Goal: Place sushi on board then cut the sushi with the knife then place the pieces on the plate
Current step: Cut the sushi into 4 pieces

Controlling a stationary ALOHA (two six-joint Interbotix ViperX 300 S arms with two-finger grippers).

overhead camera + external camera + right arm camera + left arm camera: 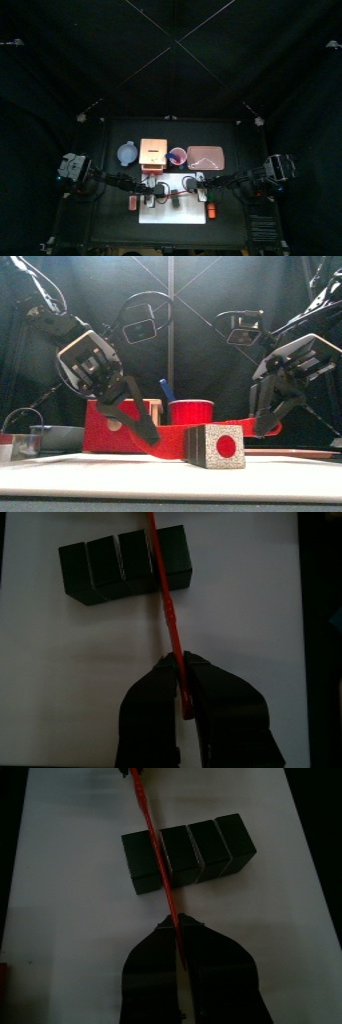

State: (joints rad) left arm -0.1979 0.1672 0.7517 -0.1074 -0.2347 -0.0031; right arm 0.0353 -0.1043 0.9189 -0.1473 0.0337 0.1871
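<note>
The sushi roll, four square dark green blocks with a speckled, red-dotted end, sits on the smooth white cutting board. A thin red knife is down between two of the blocks. The left gripper and right gripper each pinch one end. Beyond are a red cup and a flat pink tray.

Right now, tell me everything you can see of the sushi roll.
The sushi roll lies on its side on the white board: four dark green blocks side by side, thin gaps showing. In the front view its end face is speckled white with a round red centre. A red knife is down in the seam beside one end block, gripped by the left gripper and the right gripper.
</note>
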